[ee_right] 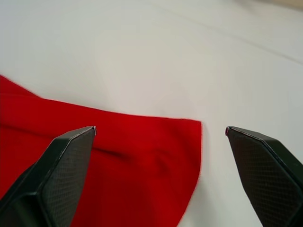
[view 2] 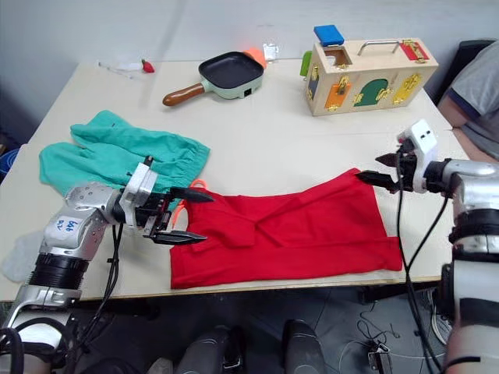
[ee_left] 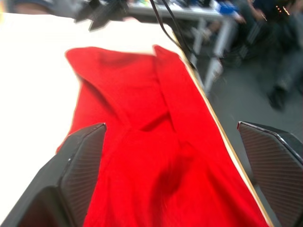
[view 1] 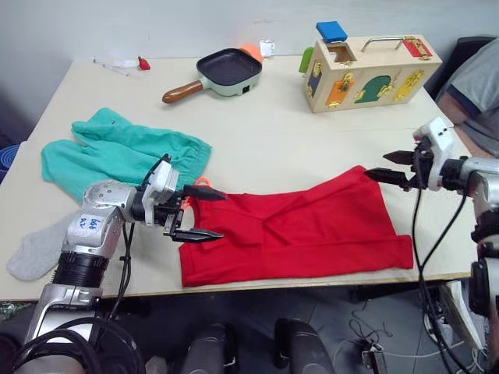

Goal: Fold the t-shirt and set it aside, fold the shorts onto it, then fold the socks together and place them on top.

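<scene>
The red t-shirt [view 1: 304,230] lies partly folded along the table's front edge, a long flat band. My left gripper [view 1: 209,215] hovers open at its left end, fingers pointing right over the cloth [ee_left: 156,161]. At the shirt's upper right corner [ee_right: 156,151] my right gripper [view 1: 383,166] is open, just above the fabric. The teal shorts [view 1: 117,152] lie crumpled to the left, their orange drawstring [view 1: 201,185] peeking out beside the shirt. One grey sock [view 1: 35,249] rests at the front left edge, partly behind my left arm.
A dark frying pan [view 1: 222,72] with a wooden handle and a wooden latch box [view 1: 370,74] with a blue block on top stand at the back. A person's grey sleeve [view 1: 475,86] is at the far right. The table's front edge [view 1: 312,284] runs just below the shirt.
</scene>
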### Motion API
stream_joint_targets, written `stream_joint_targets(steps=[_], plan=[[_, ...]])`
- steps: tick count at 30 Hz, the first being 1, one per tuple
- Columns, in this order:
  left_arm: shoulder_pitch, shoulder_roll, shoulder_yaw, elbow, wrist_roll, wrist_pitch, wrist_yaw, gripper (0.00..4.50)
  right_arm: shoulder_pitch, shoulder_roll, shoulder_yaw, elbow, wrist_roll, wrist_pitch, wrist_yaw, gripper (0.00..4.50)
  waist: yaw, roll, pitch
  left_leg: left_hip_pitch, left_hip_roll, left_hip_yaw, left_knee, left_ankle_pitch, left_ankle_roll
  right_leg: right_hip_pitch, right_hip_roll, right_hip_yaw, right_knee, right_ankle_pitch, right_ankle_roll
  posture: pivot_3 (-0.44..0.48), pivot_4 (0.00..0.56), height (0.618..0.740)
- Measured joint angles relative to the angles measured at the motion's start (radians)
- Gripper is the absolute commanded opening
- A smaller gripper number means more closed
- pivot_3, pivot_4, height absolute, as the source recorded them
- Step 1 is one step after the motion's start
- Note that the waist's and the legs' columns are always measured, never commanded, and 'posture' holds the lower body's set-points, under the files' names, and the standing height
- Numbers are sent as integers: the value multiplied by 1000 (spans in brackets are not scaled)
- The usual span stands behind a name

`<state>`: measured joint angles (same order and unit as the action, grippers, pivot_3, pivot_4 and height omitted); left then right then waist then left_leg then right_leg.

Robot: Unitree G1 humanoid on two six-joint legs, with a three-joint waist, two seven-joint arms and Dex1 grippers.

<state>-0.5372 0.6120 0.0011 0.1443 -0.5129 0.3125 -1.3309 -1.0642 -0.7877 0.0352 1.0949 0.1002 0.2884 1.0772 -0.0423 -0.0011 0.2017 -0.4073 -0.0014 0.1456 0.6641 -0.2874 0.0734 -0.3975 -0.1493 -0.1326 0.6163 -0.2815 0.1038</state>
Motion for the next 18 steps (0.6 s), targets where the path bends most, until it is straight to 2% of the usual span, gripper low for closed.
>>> stream_joint_targets(steps=[4, 10, 13, 18], plan=[[21, -25, 20, -41, -5, 16, 64, 4480, -64, 69, 1, 114, -46, 0, -83, 4500, 5, 0, 0, 0, 0, 1, 1, 0, 1, 0, 0, 0, 1, 0, 0, 0, 150, 740], [70, -25, 26, -86, -6, 22, 91, 4480, -96, 114, -3, 173, -89, -26, -159, 4500, 6, 0, 0, 0, 0, 1, 1, 1, 0, 0, 1, 0, 2, 0, 0, 0, 150, 740], [70, -25, 26, -88, -1, 7, 99, 4500, -104, 128, -4, 193, -99, -24, -177, 3871, 6, 0, 0, 0, 0, 1, 1, 1, 0, 0, 1, 0, 2, 0, 0, 0, 150, 740], [68, -26, 26, -88, 7, -14, 107, 4500, -113, 129, -7, 207, -119, 4, -199, 2428, 6, 0, 0, 0, 0, 1, 0, 1, 0, 0, 1, 1, 2, 0, 0, 0, 150, 740]])
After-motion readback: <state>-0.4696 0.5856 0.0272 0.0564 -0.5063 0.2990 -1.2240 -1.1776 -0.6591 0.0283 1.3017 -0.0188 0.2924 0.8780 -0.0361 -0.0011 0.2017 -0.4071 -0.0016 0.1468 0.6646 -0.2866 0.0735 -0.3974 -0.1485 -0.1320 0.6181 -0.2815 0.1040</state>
